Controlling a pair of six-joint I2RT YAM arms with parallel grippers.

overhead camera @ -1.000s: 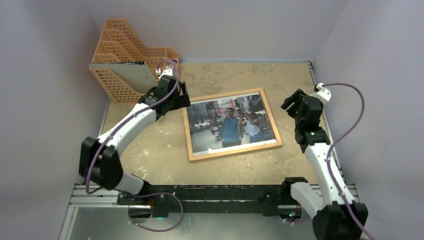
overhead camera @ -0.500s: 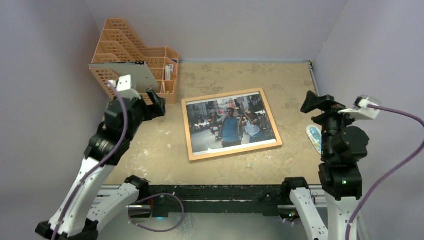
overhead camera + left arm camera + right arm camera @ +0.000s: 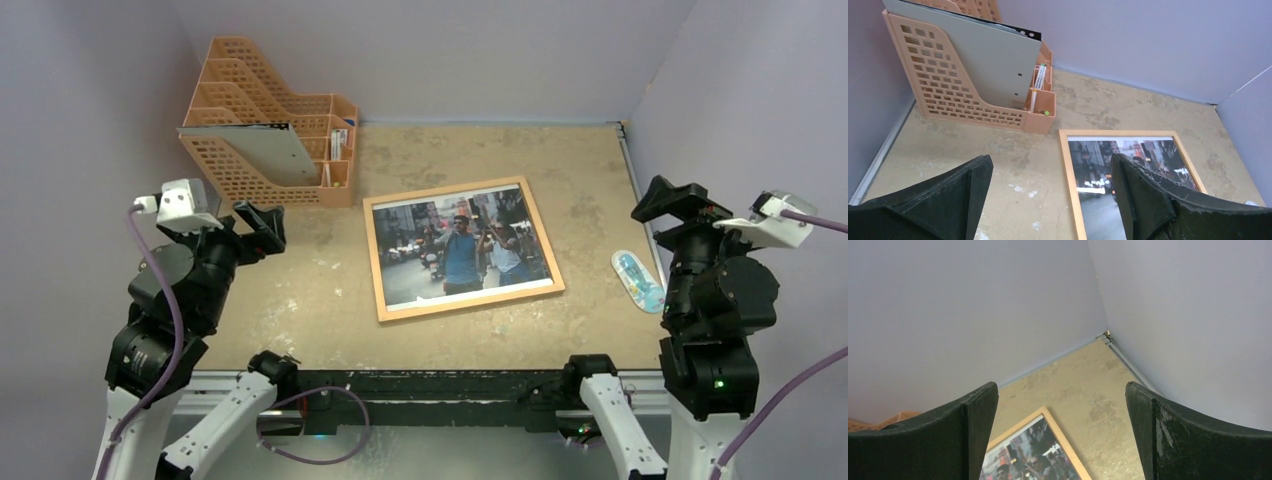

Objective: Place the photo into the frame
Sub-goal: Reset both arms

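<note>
Both my arms have pulled back from the middle of the table (image 3: pixel 300 290) to its near corners and lifted clear, and my right jaws have spread wider on the way. Now left jaws and right jaws alike stand wide apart with nothing between them. The photo (image 3: pixel 462 250) has not shifted through any of this: it lies face up inside the frame (image 3: pixel 371 255), flat at the table's centre, with all four wooden rails showing round it. I take that to mean the placing is done, or near enough, and I am only clearing away. Whether the print sits fully down I cannot tell, and its white lower border looks a touch uneven against the near rail.

From above I see the whole frame, plus a small blue-and-white thing (image 3: pixel 637 278) near the table's right edge, which my right wrist view leaves out. My left wrist view gives what the top one blurs: the orange file rack (image 3: pixel 963 95), a grey panel (image 3: pixel 988 65) leaning in it, slim pen-like things in its small front pocket, and both far corners of the frame. My right wrist sees mostly wall and one corner of the frame
</note>
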